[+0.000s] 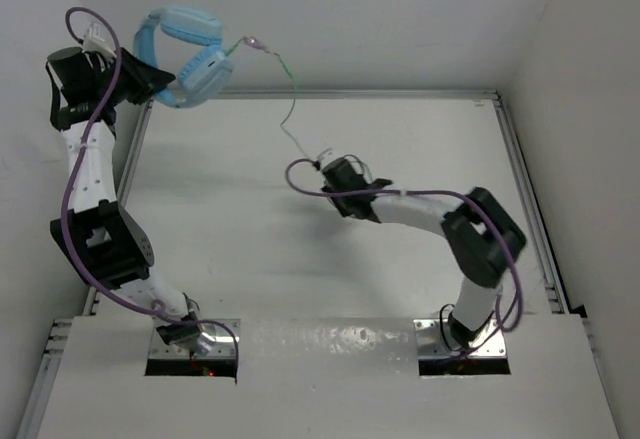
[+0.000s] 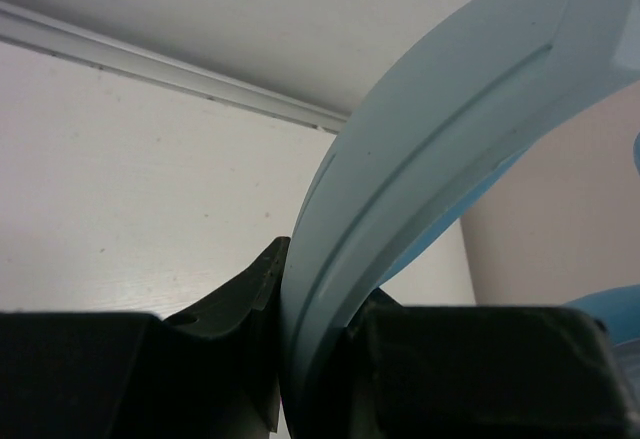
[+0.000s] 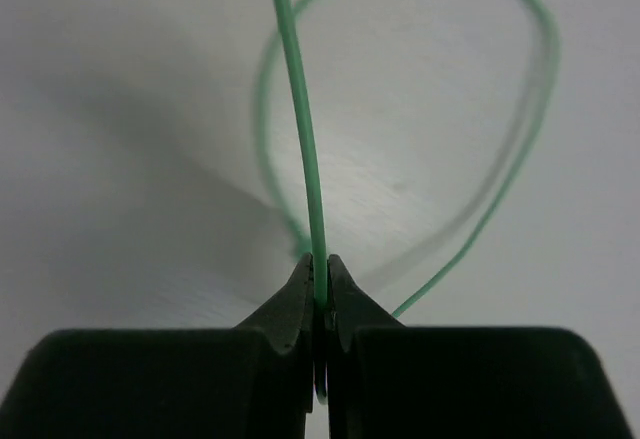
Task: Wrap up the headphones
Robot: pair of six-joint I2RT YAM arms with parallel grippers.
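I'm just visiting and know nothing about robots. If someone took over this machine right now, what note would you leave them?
Left gripper: shut on the headphones at the headband, raised at far left.
Right gripper: shut on the cable, mid-table.
Done: both grasps made; cable runs loose between them.
Left to do: no turns visible yet; wind the cable around the headphones.

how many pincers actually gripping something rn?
2. Left pincer, far left, clamps the headphones' headband; right pincer, centre of the top view, pinches the green cable. Neither is hidden.
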